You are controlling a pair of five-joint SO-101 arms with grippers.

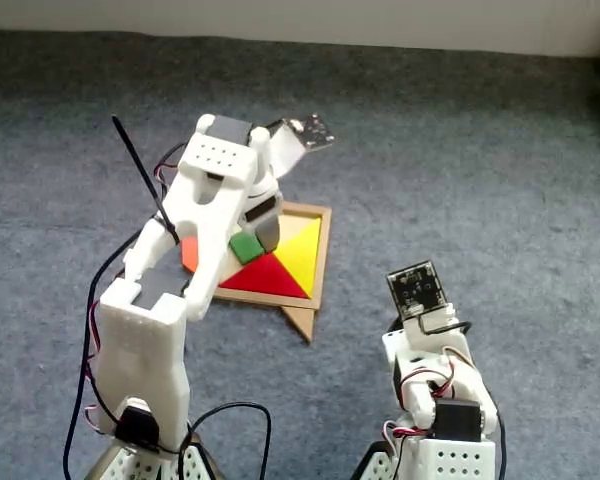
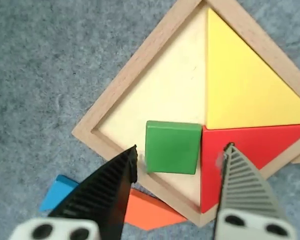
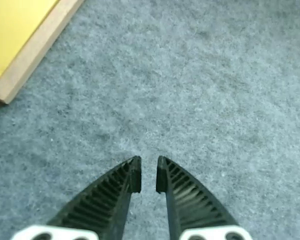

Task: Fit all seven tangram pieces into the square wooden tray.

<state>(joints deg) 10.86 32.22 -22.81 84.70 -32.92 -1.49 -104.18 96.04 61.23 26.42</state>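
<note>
The square wooden tray (image 2: 140, 65) lies on grey carpet with a large yellow triangle (image 2: 250, 85) and a red triangle (image 2: 255, 147) fitted in it. A green square (image 2: 172, 147) lies loose on the tray's bare floor beside the red piece. My left gripper (image 2: 181, 149) hovers open over the green square, one fingertip on each side of it. An orange piece (image 2: 150, 210) and a blue piece (image 2: 60, 192) lie on the carpet just outside the tray's rim. My right gripper (image 3: 146, 175) is shut over bare carpet, away from the tray's corner (image 3: 20, 65).
A wood-coloured triangle (image 1: 301, 321) lies on the carpet against the tray's near corner. The right arm (image 1: 435, 400) sits folded at the front right. Open carpet stretches to the right of and behind the tray.
</note>
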